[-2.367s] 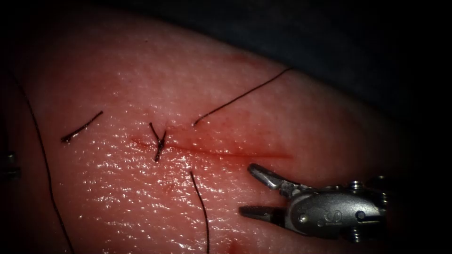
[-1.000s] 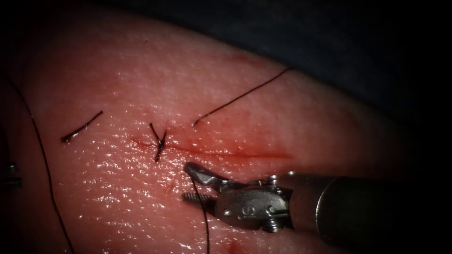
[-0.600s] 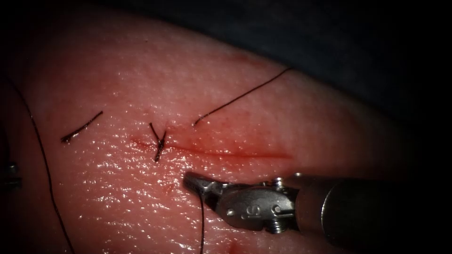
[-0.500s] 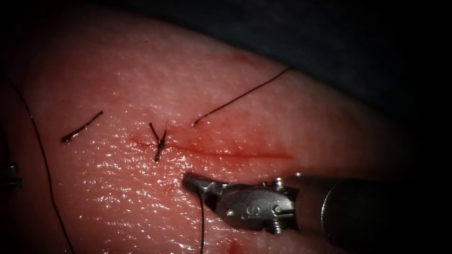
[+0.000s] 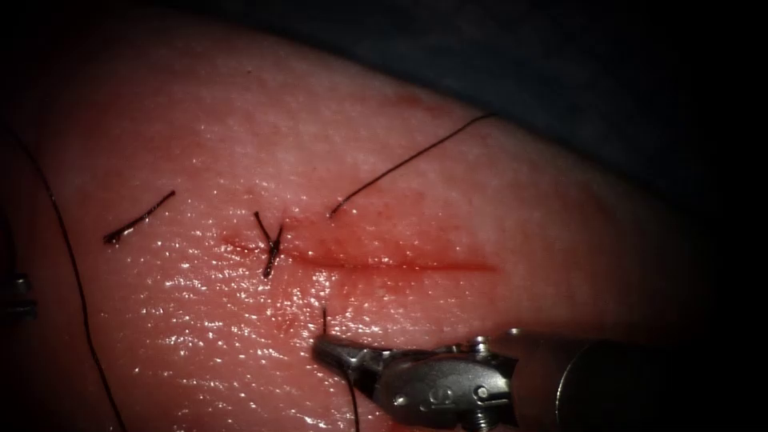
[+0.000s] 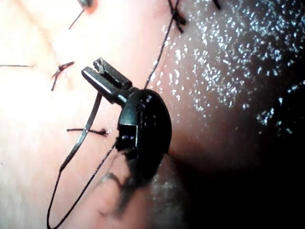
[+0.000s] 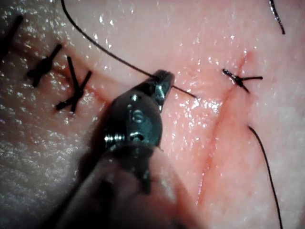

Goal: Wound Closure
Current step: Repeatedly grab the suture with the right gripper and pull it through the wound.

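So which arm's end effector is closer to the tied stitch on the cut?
Right. The right end effector sits just below the stitch, shut on the thread. The left end effector is at the far left edge, well away.

No text reads clearly; marks on the right end effector (image 5: 336, 353) are perhaps digits.

The endoscope is looking down at the tissue (image 5: 240, 160) from above-front; both wrist cameras are viewing closely, sharing the cut (image 5: 384, 262).

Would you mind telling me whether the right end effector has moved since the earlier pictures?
Yes. The right end effector came in leftward, away from the cut, and is now shut on the thread.
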### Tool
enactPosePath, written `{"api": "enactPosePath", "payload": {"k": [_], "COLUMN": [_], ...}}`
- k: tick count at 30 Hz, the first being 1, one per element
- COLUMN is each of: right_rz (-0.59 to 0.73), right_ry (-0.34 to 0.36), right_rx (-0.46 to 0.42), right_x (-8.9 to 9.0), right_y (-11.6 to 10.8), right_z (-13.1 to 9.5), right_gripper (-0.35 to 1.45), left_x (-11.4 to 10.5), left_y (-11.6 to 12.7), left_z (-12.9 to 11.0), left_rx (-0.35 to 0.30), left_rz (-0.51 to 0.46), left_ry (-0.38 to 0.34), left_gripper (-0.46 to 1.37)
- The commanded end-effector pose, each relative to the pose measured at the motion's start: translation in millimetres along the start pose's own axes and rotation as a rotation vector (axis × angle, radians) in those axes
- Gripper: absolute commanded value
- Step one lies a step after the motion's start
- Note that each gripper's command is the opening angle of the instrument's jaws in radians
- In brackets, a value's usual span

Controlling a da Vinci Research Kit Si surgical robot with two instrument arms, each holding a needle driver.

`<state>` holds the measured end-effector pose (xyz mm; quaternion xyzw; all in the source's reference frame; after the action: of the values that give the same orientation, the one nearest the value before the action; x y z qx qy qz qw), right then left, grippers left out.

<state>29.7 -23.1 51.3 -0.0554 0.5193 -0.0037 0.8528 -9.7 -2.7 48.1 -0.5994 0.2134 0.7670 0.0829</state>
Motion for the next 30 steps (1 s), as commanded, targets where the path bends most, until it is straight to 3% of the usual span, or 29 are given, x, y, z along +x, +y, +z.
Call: {"api": "enactPosePath", "payload": {"k": [1,14,30], "right_rz": [0.0,0.05,0.105], "right_ry": [0.013,0.146,0.219], "right_rx": [0.014,0.095,0.249], "right_x": [0.3,5.8,15.3], "right_y": [-0.3,-3.9,-12.8], "right_z": [-0.2,-2.2,-1.6], "right_gripper": [-0.35,-0.35,-0.35], "left_x": [0.1,1.9,4.3], "left_y": [-0.1,-2.2,-4.3], "left_z": [0.0,-0.6,-1.8], "left_rx": [-0.008,0.001,0.031], "left_rz": [-0.003,0.007,0.026], "left_ry": [0.0,-0.018,-0.043], "left_gripper": [-0.35,-0.35,-0.35]}}
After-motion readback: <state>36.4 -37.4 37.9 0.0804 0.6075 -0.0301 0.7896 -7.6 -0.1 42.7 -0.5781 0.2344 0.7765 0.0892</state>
